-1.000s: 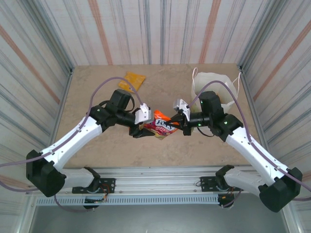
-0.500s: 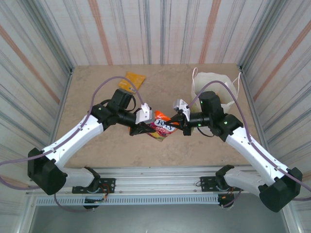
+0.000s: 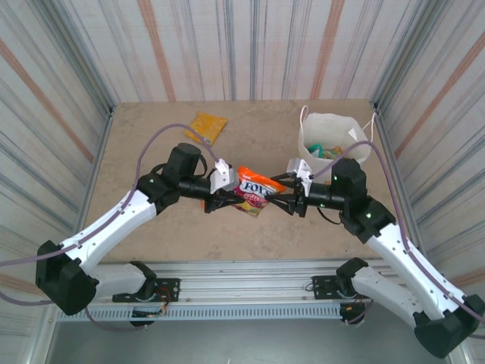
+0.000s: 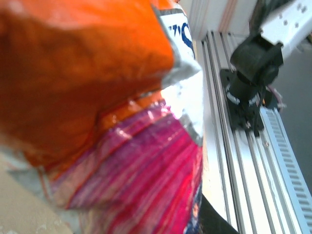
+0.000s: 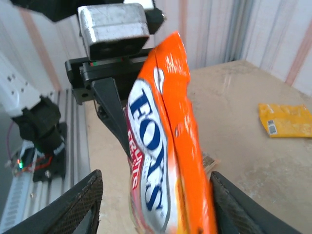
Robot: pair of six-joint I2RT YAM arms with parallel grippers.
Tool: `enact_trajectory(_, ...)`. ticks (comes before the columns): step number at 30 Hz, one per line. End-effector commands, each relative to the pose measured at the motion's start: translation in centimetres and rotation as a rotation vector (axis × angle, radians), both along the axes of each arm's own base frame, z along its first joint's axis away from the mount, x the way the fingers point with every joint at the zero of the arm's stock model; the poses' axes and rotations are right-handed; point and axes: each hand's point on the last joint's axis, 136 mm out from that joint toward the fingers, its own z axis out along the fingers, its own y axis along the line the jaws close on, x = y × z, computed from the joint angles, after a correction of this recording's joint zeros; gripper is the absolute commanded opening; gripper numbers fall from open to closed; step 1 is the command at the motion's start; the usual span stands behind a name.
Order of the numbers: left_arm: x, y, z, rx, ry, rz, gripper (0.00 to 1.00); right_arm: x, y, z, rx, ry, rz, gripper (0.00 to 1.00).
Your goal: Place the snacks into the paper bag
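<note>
fox's pack (image 3: 256, 188) is up in the air over the middle of the table (image 3: 151, 144), not touching it. it stands on its edge, orange at the top and pink-red at the bottom, with big blue letters on white. the left claw (image 3: 226, 199) is at the pack's 9 o'clock side and is clamped on that edge. in the left wrist view the pack is right up against the camera, all orange and pink. the right claw (image 3: 280, 202) is at the pack's 3 o'clock side. its two fingers (image 5: 80, 202) are wide apart, one on each side of the pack, and i cannot see them pressing it.

the bag (image 3: 330, 117) stands upright at 1 o'clock on the table, just behind the right arm. it is white, its mouth is open, and a cord handle hangs at each side. inside it lie some small shiny packs (image 3: 324, 149), green and orange ones. i cannot tell how many.

one yellow pack (image 3: 206, 126) lies flat on the table at 11 o'clock, well apart from the bag and from both claws.
</note>
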Motion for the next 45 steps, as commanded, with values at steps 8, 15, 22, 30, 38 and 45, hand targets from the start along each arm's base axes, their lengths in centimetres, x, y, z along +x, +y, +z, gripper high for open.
enact_trajectory(8,-1.0,-2.2,6.9,-0.269,-0.058,-0.05,0.17,0.9,0.0,0.9,0.164,0.046,-0.046,0.62)
enact_trajectory(15,-1.4,-2.5,7.5,-0.319,-0.04,-0.071,0.17,-0.2,1.3,1.6,0.208,0.073,0.084,0.6)
enact_trajectory(22,-1.3,-2.7,7.8,-0.33,-0.043,-0.073,0.18,-0.8,1.7,2.4,0.255,0.053,0.145,0.48)
enact_trajectory(30,-0.9,-2.9,7.8,-0.321,-0.043,-0.064,0.23,-0.9,1.8,2.5,0.261,0.054,0.152,0.28)
enact_trajectory(38,1.4,-3.0,7.7,-0.283,-0.033,0.065,0.53,-0.6,0.0,3.7,0.189,-0.009,0.032,0.15)
enact_trajectory(45,4.7,-4.5,9.1,-0.277,-0.052,0.185,0.67,2.6,-5.0,6.8,0.097,-0.054,-0.265,0.1)
